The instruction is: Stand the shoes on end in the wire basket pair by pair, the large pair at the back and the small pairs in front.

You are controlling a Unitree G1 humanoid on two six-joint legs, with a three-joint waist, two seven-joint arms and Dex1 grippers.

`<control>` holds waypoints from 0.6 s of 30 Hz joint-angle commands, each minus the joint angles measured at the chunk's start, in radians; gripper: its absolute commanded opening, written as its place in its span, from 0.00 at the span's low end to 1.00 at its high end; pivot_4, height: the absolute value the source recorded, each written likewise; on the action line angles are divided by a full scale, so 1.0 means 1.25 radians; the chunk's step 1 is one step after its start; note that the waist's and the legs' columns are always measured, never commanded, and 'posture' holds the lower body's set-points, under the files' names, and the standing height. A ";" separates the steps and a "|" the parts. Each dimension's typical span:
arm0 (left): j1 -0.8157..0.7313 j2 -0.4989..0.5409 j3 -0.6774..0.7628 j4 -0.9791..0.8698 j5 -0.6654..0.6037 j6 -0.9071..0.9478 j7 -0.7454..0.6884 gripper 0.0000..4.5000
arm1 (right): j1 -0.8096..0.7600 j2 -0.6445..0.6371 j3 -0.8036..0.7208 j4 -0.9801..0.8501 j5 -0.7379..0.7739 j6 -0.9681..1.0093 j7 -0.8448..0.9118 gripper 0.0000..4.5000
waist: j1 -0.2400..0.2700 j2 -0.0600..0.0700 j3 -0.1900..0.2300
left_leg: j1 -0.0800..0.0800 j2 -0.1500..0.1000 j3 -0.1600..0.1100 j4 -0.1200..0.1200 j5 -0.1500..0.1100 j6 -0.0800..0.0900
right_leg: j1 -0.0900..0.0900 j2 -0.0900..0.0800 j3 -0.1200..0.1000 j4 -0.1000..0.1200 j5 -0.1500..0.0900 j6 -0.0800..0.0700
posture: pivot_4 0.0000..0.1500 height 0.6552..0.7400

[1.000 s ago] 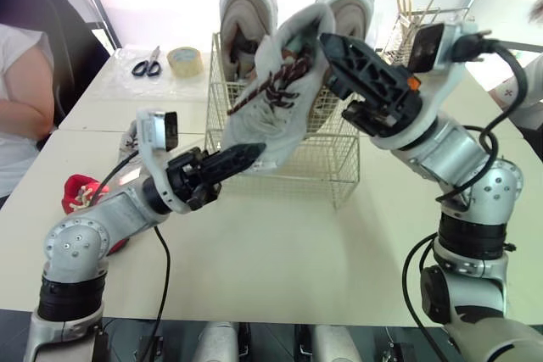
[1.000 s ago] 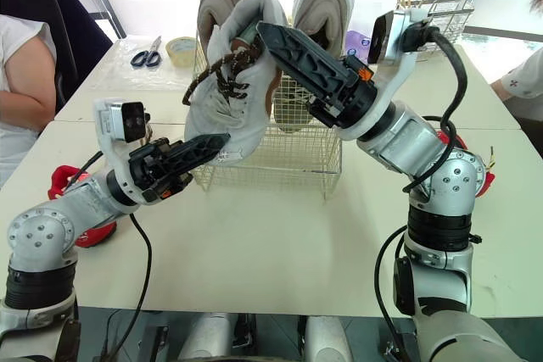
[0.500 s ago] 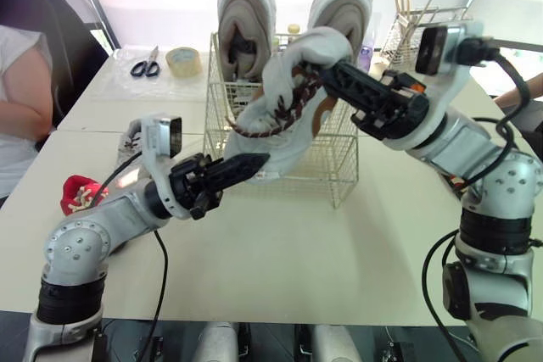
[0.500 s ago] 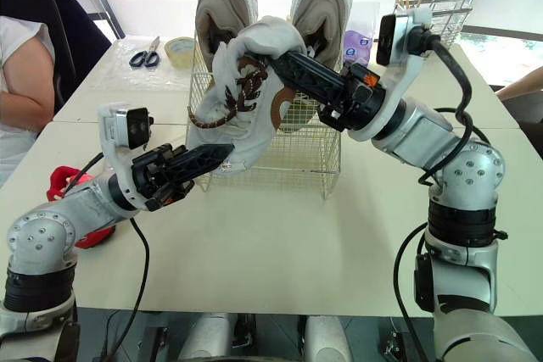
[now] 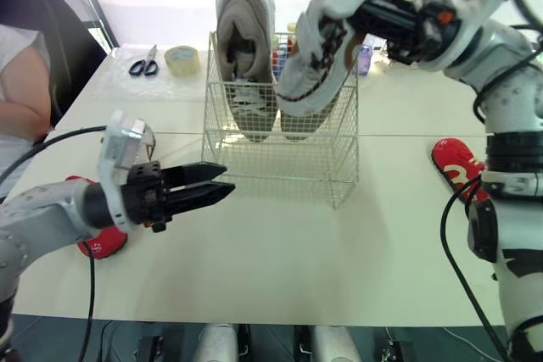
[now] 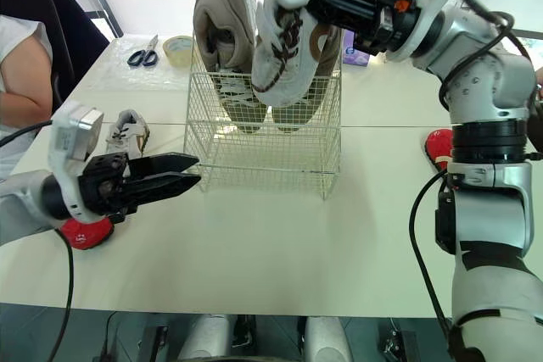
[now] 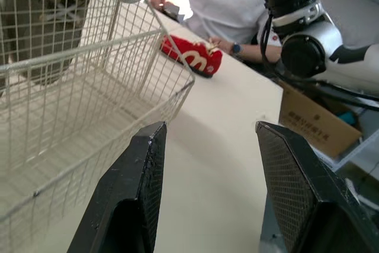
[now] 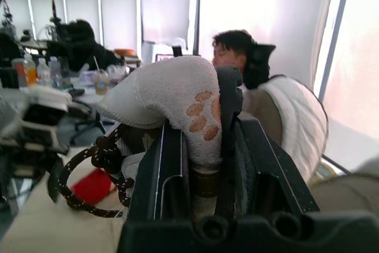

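The white sneaker (image 5: 318, 48) is gripped at its heel collar by the closed right claw (image 5: 361, 14) in the upper centre of the frame. Its long axis is set steep, toe downward, with the toe over the wire basket (image 5: 280, 167) in front of the large pair (image 5: 246, 48) standing at the back. The free front part of the basket is judged to lie just below the toe, so the right arm is the nearer one, while the left claw (image 5: 208, 192) is seen open and empty at the lower left, well apart from the shoe. The sneaker is small, of soft white fabric, with dark laces hanging loose.
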 commanded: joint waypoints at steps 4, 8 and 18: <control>0.071 0.032 0.094 -0.033 -0.120 -0.015 0.066 0.54 | -0.023 0.027 -0.012 0.128 -0.120 -0.132 0.079 0.15 | 0.000 0.000 0.000 | 0.000 0.000 0.000 0.000 0.000 -0.001 | 0.000 0.000 0.000 0.000 0.000 0.000 | 1.00 0.94; 0.091 0.042 0.103 -0.032 -0.138 -0.019 0.078 0.54 | -0.006 0.042 -0.020 0.157 -0.140 -0.128 0.105 0.15 | -0.001 0.000 0.000 | 0.000 0.000 0.000 0.000 0.001 -0.002 | 0.000 0.000 0.000 0.000 0.000 0.000 | 1.00 0.94; 0.087 0.043 0.074 -0.028 -0.139 -0.026 0.101 0.54 | 0.107 0.054 -0.052 0.083 -0.143 -0.072 0.084 0.15 | -0.001 0.000 0.000 | 0.000 0.000 0.000 0.000 0.001 -0.002 | 0.000 -0.001 0.000 0.001 0.000 -0.001 | 1.00 0.94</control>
